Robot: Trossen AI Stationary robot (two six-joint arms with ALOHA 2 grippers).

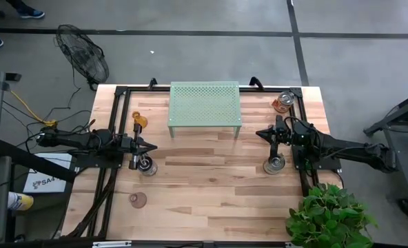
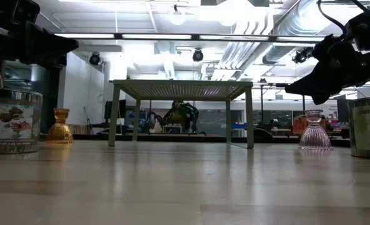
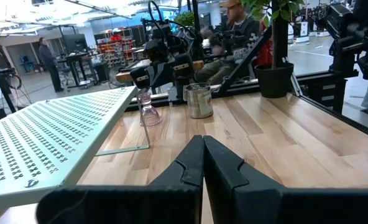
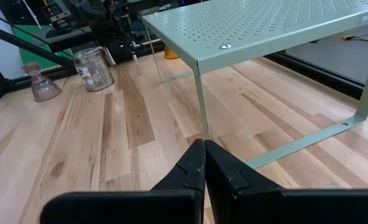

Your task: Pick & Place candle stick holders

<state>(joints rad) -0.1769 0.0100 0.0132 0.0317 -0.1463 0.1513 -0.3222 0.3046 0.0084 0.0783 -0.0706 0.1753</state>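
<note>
Looking down on your wooden table (image 1: pixel 211 186), the pale green perforated metal stand (image 1: pixel 205 105) sits at twelve o'clock.

Your left gripper (image 1: pixel 151 146) hovers at nine o'clock with its two dark fingers (image 3: pixel 190 168) pressed together, holding nothing. Just beside its tip, toward six, stands a clear glass jar with a printed label (image 1: pixel 147 165). An amber-orange glass holder (image 1: pixel 139 122) stands near it toward twelve, by the stand's left side, and a pinkish glass holder (image 1: pixel 138 200) sits apart at seven o'clock.

Your right gripper (image 1: pixel 262 133) hangs at three o'clock, its fingers (image 4: pixel 193 165) also closed tight on nothing. A second clear glass jar stands just beside that arm, toward six. At the one o'clock corner you have another pinkish glass holder (image 1: pixel 286 98).

A potted green plant (image 1: pixel 330 217) fills the five o'clock corner.
</note>
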